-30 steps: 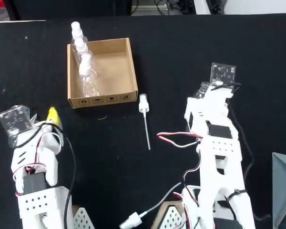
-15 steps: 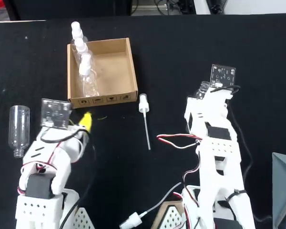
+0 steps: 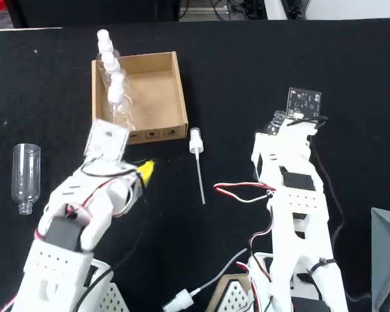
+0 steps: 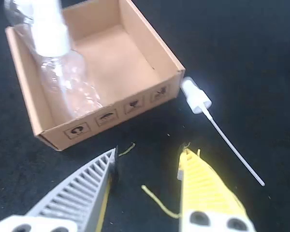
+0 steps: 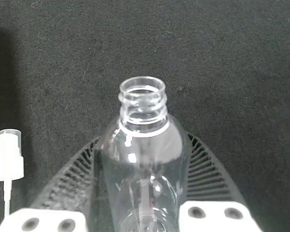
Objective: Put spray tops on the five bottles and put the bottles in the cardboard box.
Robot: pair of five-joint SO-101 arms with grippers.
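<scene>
Three bottles [image 3: 120,109] with spray tops on are in the cardboard box [image 3: 149,134], is that right?

Yes, in a row along one side wall, white tops up. The rest of the box floor is bare cardboard.

Where are the other two bottles?

One uncapped bottle [image 3: 25,177] lies on its side on the black table [image 3: 247,65], well apart from the box, open neck toward the arm bases. The other bottle [image 5: 142,164] is in the right gripper [image 5: 144,140], whose fingers close around its clear body, with the threaded neck open and pointing away from the wrist.

And the left gripper [image 4: 148,153]?

It hangs over the table just in front of the box's printed front wall. Its jaws are partly open with nothing between them, one grey finger [image 4: 87,186] and one yellow finger [image 4: 205,193].

Any loose spray tops?

Two. One spray top [image 3: 195,141] lies on the table just beside the box's front corner, between the two arms, its thin tube stretching back toward the arm bases. The second spray top [image 3: 180,301] lies at the near edge of the table between the bases.

Is the left gripper touching the nearer one?

No, it is near it but apart.
</scene>
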